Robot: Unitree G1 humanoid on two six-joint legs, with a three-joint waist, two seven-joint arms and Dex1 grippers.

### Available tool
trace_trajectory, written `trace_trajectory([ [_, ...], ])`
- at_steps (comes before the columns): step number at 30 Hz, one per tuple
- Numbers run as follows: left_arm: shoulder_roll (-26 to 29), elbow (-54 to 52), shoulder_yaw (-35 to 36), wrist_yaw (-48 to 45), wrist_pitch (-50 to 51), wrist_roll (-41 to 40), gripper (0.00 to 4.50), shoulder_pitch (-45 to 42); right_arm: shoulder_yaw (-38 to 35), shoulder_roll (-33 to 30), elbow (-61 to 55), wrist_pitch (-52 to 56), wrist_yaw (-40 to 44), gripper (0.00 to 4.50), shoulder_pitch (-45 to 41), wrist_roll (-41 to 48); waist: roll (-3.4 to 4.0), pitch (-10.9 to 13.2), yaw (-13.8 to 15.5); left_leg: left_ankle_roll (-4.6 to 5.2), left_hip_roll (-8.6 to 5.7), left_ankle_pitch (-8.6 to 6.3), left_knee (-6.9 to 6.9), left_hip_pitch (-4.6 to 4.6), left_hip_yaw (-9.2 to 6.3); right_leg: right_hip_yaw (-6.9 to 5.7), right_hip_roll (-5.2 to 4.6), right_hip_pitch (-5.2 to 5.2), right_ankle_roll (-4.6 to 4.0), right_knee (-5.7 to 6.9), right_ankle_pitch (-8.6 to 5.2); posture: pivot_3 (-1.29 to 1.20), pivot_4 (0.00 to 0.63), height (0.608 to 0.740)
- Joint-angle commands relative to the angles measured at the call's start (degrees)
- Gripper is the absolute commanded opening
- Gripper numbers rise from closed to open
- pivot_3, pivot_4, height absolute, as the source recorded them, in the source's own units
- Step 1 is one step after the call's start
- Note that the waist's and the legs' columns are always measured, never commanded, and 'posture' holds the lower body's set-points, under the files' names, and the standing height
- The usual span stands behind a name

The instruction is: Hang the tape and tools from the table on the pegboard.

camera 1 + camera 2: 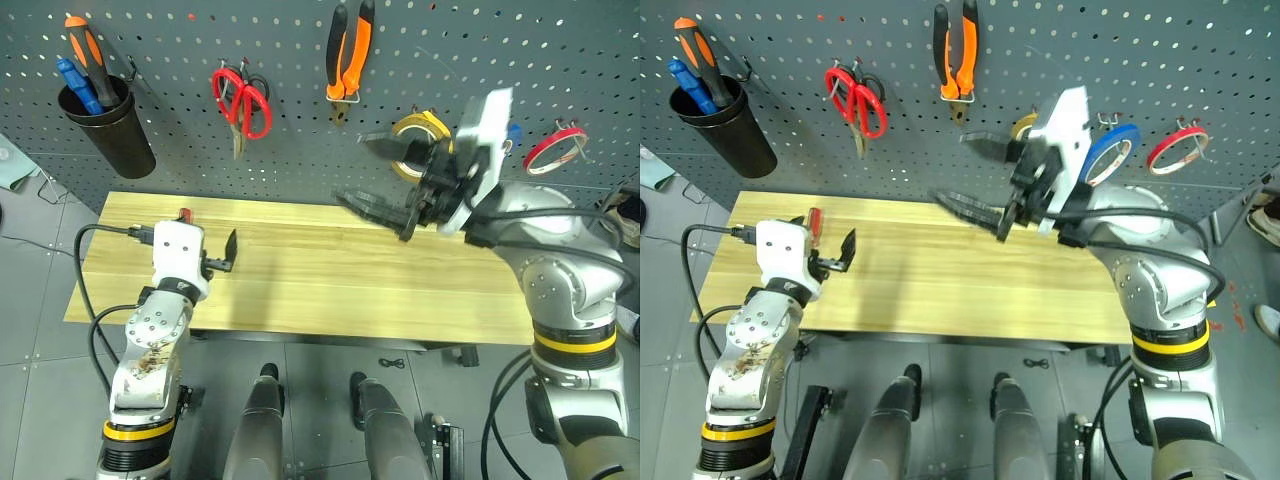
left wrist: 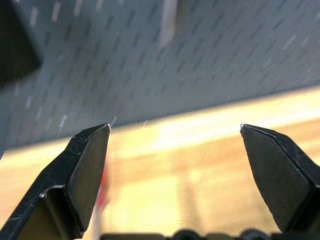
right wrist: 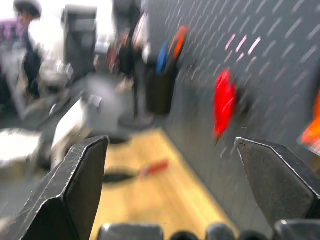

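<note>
1. Already hanging on the pegboard: the red-handled scissors at upper left of centre, the pliers at top centre, and the blue tape behind my right wrist, next to a yellow roll and a red ring.

2. Left on the table, as far as I can see, is the red-handled screwdriver, at the table's far left edge just past my left gripper.

3. My left gripper has its jaws spread apart with nothing between them. In the left wrist view a blurred red streak sits right beside my left finger, so the screwdriver lies just off to that side, not centred in the gap.

4. My right gripper hangs above the table at centre right, jaws wide apart and empty, pointing toward the left of the frame. In its wrist view the screwdriver is well off, lying flat on the wood.

5. Its long axis seems to run roughly front to back, handle end toward the board, though the blur keeps me from being sure.

6. My left arm is clearly the nearer one, so I judge the pickup is its job: shift slightly toward the handle so it falls between the jaws, then close across its width.

7. A black cup at upper left holds orange and blue screwdrivers.
</note>
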Motion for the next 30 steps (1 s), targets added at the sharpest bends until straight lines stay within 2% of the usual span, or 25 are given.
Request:
trace_trajectory([
  [1, 3.4, 7.8, 3.4, -1.5, 0.4, -0.8, 4.45, -3.3, 1.7, 0.7, -3.1, 1.2, 0.2, 4.5, -0.3, 0.0, 0.0, 0.0, -0.1, 0.01, 0.01, 0.01, 0.0, 0.0, 0.0, -0.01, 0.0, 0.0, 0.0, 0.0, 0.0, 0.11, 0.343, 0.74],
  [8, 10.6, 34.3, 3.9, -5.5, 0.4, -1.1, 4.45, -17.4, 7.1, 5.8, -0.2, 2.8, -2.3, 4.5, -4.0, -4.0, 0.0, 0.0, -0.1, 0.09, 0.1, 0.07, 0.0, -0.03, 0.0, -0.14, 0.04, -0.01, 0.23, 0.04, -0.14, 0.1, 0.379, 0.74],
  [18, 11.3, 62.2, -0.3, -8.3, -7.8, 1.2, 4.45, -32.5, 5.9, 4.1, 0.9, 6.4, -0.8, 4.5, -7.5, -3.8, 0.01, 0.1, 0.0, 0.1, 0.11, 0.07, 0.0, -0.27, -0.01, -0.27, 0.0, -0.09, 0.02, 0.04, -0.03, 0.08, 0.433, 0.74],
  [25, 10.7, 74.8, -2.4, -7.0, -14.6, 3.4, 4.45, -39.2, 5.5, 3.5, 1.4, 8.3, 0.0, 4.5, -8.8, -3.5, 0.04, 0.4, -0.5, 0.1, 0.13, 0.07, -0.01, -0.27, 0.0, -0.28, 0.01, -0.1, 0.13, 0.06, -0.12, 0.08, 0.461, 0.74],
  [30, 10.2, 78.2, -2.4, -4.5, -15.3, 3.8, 4.45, -41.4, 4.5, 2.8, 1.0, 10.2, 0.2, 4.5, -9.4, -2.8, 0.03, 0.8, -0.6, 0.1, 0.13, 0.07, -0.02, -0.29, 0.0, -0.27, 0.01, -0.12, 0.21, 0.08, -0.18, 0.08, 0.48, 0.74],
])
